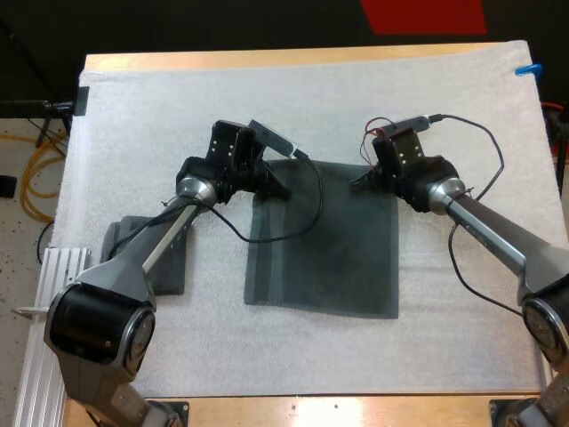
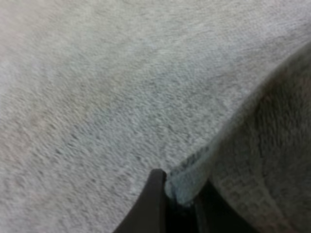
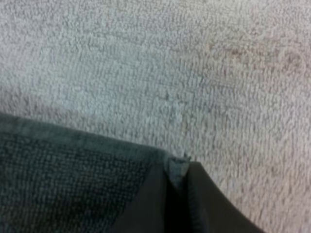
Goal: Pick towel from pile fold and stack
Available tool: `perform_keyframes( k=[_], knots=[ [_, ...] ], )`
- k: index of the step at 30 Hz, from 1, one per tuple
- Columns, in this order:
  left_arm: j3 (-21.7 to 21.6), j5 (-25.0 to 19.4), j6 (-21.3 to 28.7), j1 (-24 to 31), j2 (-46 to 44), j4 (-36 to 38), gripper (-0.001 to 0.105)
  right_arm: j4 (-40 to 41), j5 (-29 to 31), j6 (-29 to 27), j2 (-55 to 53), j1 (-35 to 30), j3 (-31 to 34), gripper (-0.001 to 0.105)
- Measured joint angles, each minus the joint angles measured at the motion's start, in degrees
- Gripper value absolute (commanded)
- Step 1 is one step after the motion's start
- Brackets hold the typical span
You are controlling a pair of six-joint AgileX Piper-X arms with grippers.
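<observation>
A dark grey-green towel (image 1: 324,240) lies spread on the white mat (image 1: 311,98) in the middle of the table. My left gripper (image 1: 277,189) is at its far left corner, and my right gripper (image 1: 360,182) is at its far right corner. In the left wrist view my black fingers (image 2: 155,204) pinch the towel's edge (image 2: 182,187) above the mat. In the right wrist view my gripper (image 3: 177,194) is shut on the towel's corner (image 3: 177,167), with the towel (image 3: 63,184) beside it. A folded stack of towels (image 1: 169,258) sits under my left arm.
The mat covers nearly the whole table, with bare room ahead of the towel and near the front edge (image 1: 338,356). A metal rail (image 1: 44,294) runs along the table's left side. Cables loop across the towel.
</observation>
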Motion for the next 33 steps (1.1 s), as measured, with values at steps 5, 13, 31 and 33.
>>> perform_keyframes(
  k=[5,13,31,33],
  knots=[
    [-0.90,-3.52,2.50,0.00,0.00,-0.07,0.025,-0.13,0.02,-0.27,0.00,0.00,0.00,0.029],
    [-5.53,-5.53,2.73,0.00,-3.16,1.06,0.052,0.13,4.01,-1.26,-3.20,0.00,-0.11,0.072],
    [-7.08,-6.45,-3.77,-0.04,-35.65,22.37,0.052,24.26,-1.94,3.73,-36.61,0.00,-0.37,0.063],
    [-7.08,-6.05,-5.03,-0.14,-39.05,26.08,0.052,28.12,-3.44,5.36,-40.12,0.00,-0.28,0.063]
  ],
)
